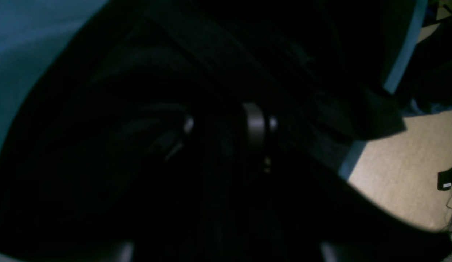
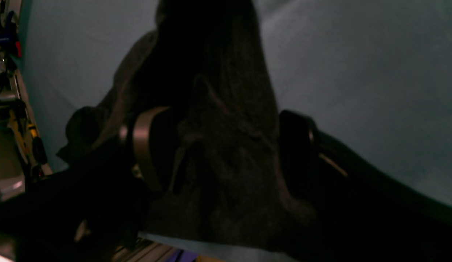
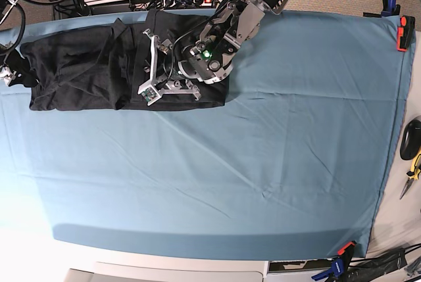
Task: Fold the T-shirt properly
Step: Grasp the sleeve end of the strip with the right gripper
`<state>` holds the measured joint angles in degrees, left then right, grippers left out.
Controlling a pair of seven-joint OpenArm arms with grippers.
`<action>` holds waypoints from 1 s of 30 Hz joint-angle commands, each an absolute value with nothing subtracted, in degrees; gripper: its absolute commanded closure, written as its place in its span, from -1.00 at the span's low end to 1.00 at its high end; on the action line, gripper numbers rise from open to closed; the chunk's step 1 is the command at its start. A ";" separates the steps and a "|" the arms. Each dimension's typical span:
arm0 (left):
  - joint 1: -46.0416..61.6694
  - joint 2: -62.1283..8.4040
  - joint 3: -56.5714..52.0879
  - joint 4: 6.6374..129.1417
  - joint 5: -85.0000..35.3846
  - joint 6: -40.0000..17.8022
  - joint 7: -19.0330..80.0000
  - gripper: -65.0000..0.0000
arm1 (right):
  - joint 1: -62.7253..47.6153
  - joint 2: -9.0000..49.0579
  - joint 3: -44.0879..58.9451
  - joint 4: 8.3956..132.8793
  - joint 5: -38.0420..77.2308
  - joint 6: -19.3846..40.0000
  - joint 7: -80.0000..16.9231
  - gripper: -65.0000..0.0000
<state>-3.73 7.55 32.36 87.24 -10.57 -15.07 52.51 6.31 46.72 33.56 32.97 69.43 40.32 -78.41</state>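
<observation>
Left wrist view: the T-shirt [image 1: 145, 109] fills most of the frame in near darkness — black folds are seen over the blue table cloth [image 1: 18, 54], with beige floor [image 1: 400, 171] past the cloth's edge at right. Two pale finger tips of the left gripper [image 1: 229, 125] are made out close together among the fabric; whether cloth is pinched between them cannot be told

Right wrist view: a bunched ridge of dark fabric of the T-shirt [image 2: 226, 153] is seen running between the fingers of the right gripper [image 2: 222, 145], which are spread wide on either side of it. The table cloth [image 2: 357, 72] lies behind

Base view: the T-shirt [image 3: 79, 71] is laid in a long, rumpled band along the far left edge of the table cloth [image 3: 263, 164] — the left gripper [image 3: 150, 78] is lowered over its right end
</observation>
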 commanded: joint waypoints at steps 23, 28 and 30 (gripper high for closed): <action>-4.67 8.69 32.49 88.14 -11.18 -15.57 51.48 0.43 | 6.35 39.99 33.36 33.45 69.80 40.00 -80.00 -0.34; -4.93 8.69 32.49 89.19 -11.18 -15.57 51.53 0.43 | 6.35 39.97 33.36 33.43 69.82 40.00 -80.00 0.05; -4.93 8.69 32.49 90.21 -11.16 -15.55 51.57 0.43 | 6.35 39.94 33.36 33.43 69.82 40.00 -80.00 0.48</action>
<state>-3.88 7.55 32.36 89.01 -10.57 -15.14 52.56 6.63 39.57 33.67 33.65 72.29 41.19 -77.17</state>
